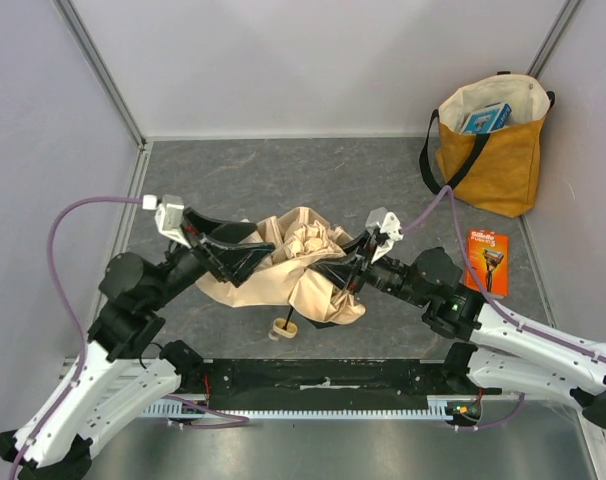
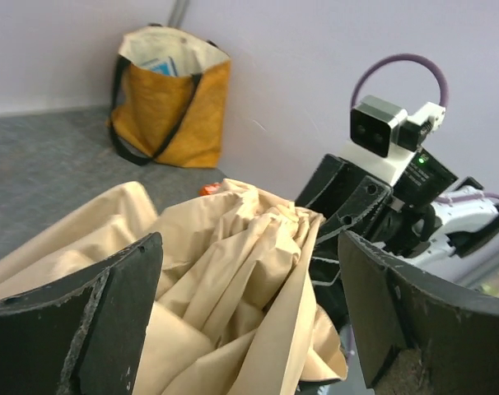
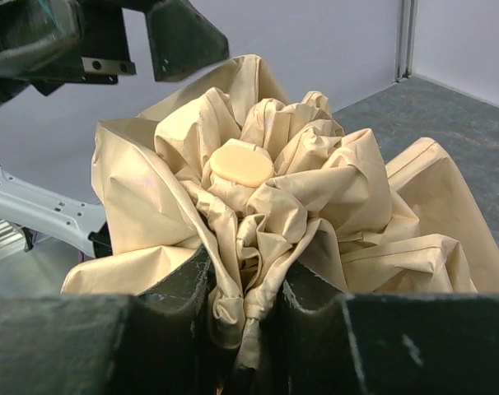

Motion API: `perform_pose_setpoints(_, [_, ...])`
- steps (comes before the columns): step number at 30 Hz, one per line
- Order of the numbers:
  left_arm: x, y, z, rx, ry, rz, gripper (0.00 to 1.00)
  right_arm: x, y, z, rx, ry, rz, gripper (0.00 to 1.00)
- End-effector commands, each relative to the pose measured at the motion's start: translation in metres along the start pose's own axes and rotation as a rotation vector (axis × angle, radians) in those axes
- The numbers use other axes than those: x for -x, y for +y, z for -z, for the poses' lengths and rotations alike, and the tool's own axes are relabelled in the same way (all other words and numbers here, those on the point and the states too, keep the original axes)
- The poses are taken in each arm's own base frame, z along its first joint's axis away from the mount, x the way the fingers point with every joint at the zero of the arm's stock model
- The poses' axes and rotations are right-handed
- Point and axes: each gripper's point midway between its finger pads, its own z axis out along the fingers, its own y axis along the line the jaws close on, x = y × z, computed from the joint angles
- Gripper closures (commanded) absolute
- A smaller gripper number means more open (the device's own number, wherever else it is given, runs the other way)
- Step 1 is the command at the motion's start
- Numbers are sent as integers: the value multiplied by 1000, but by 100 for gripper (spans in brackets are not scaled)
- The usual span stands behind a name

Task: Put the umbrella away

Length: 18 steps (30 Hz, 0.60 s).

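Left fingers point(image 2: 76, 329) wide; right fingers point(image 3: 171, 321) pinched (facing each other).

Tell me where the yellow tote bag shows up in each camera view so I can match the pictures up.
Top external: the tote bag stands at the upper right, near the far right corner.
Left wrist: the tote bag is at the upper left, against the wall.
Right wrist: not in view.
Shared landmark: the umbrella, bunched cream fabric in all three.
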Motion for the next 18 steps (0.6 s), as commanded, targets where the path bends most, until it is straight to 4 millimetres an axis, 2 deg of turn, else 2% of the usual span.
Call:
perform_pose_setpoints(1, [25, 14, 29, 168, -44, -138, 10, 44, 12, 10, 30, -101, 88, 100])
perform_pose_setpoints(4, [37, 21, 46, 261, -61, -160, 10, 45, 14, 16, 39, -79, 125, 100])
perform_pose_setpoints(8, [34, 38, 59, 376, -45, -148, 6, 46, 22, 25, 84, -62, 187, 100])
perform_pose_setpoints(10, [22, 39, 51, 348, -15, -114, 4, 48, 24, 27, 95, -61, 205, 100])
perform_pose_setpoints(15, [-11, 22, 20, 160, 51, 14, 1, 54, 31, 28, 129, -59, 223, 100])
perform_pose_setpoints(18, [-19, 6, 2, 28, 72, 78, 1, 56, 31, 28, 128, -52, 223, 100])
